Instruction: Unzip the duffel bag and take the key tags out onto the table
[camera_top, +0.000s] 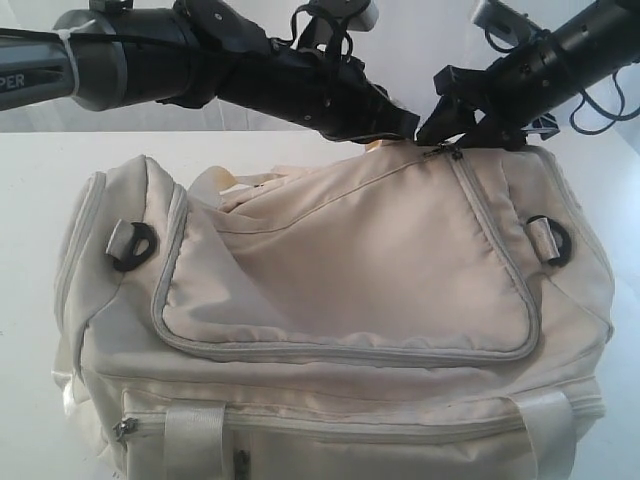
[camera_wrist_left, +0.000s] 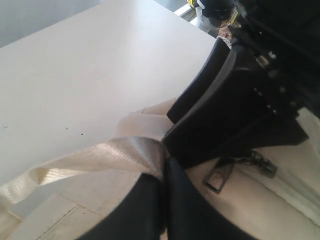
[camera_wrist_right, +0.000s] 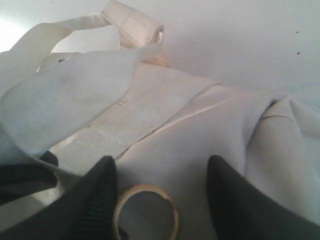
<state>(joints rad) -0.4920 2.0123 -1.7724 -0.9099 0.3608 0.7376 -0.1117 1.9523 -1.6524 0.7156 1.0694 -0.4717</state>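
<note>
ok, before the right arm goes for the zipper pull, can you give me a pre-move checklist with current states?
1. Left gripper clamped on the webbing strap: ok.
2. Right gripper open: ok.
3. Target between its fingers: a ring lies there, not touched. Whether it belongs to the zipper pull: cannot tell.
4. Duffel bag flap unzipped: not ok, the zipper looks closed where visible.
5. Key tags in sight: not ok, none in any view.
</note>
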